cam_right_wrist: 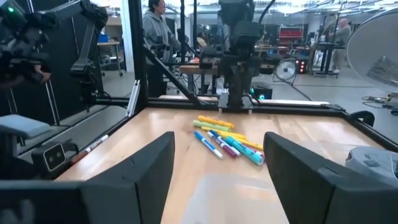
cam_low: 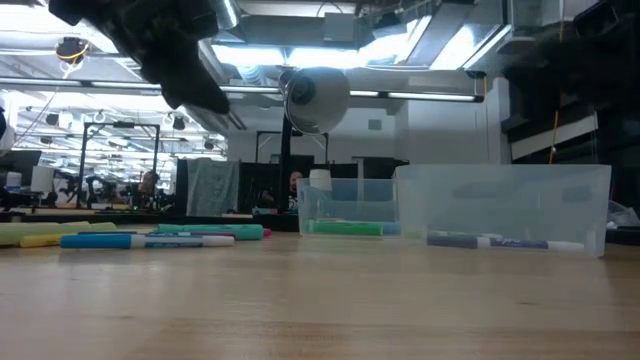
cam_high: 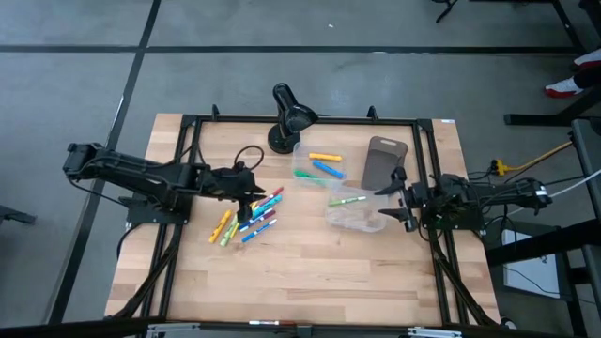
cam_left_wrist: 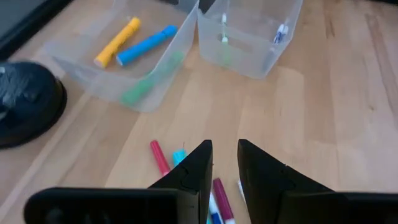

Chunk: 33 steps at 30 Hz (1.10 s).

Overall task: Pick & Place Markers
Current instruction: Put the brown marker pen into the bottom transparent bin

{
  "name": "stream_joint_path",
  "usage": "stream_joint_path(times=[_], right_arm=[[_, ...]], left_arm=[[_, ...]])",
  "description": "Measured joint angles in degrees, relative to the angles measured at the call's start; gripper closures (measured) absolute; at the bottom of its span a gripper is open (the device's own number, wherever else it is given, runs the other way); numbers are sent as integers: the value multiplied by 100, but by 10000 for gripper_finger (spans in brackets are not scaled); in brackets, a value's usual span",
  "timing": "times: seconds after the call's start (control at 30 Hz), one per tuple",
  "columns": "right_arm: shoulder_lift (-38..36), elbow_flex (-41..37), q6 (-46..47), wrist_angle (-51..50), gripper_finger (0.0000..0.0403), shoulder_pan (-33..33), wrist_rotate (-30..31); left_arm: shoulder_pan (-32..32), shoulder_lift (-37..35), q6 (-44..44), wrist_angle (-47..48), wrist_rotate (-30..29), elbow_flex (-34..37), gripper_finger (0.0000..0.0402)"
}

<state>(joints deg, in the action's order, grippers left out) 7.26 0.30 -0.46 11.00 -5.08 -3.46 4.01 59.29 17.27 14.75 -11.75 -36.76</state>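
Busy lab behind, wooden table (cam_high: 310, 272) up front. The markers (cam_high: 249, 218) lie heaped directly under the left gripper (cam_left_wrist: 225, 163), its fingers nearly together, gripping nothing. Best bet: single out one marker, straddle it, drop straight. Right gripper (cam_right_wrist: 217, 163) waits partly open over the clear bin (cam_high: 355, 211).

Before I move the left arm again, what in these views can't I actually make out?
- Left gripper, left wrist view: its fingers cover the marker pile directly beneath, so any contact is unclear.
- High view: pile markers overlap; the count is uncertain.
- Low view: the near clear bin has cloudy walls that blur the markers inside.
- Right gripper, right wrist view: the bin below is cut off by the picture's edge.
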Motion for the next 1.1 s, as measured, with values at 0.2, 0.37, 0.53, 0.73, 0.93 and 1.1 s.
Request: stream_joint_path(times=[0.2,0.37,0.53,0.73,0.93,1.1], right_arm=[[-527,2,-211,-750,159,2,10],[-668,11,-298,-1004,159,4,281],[-655,11,-75,-1007,159,4,282],[-652,11,187,-1007,159,4,281],[-652,11,150,-1005,159,4,282],[-652,11,150,-1007,159,4,282]], left_arm=[[-2,105,566,725,155,-233,329],[-2,448,753,1044,437,-233,329],[0,879,817,1075,578,-233,329],[13,1303,934,857,1134,-233,329],[481,1563,445,-117,1957,-232,329],[1058,1755,306,-954,2346,-231,329]])
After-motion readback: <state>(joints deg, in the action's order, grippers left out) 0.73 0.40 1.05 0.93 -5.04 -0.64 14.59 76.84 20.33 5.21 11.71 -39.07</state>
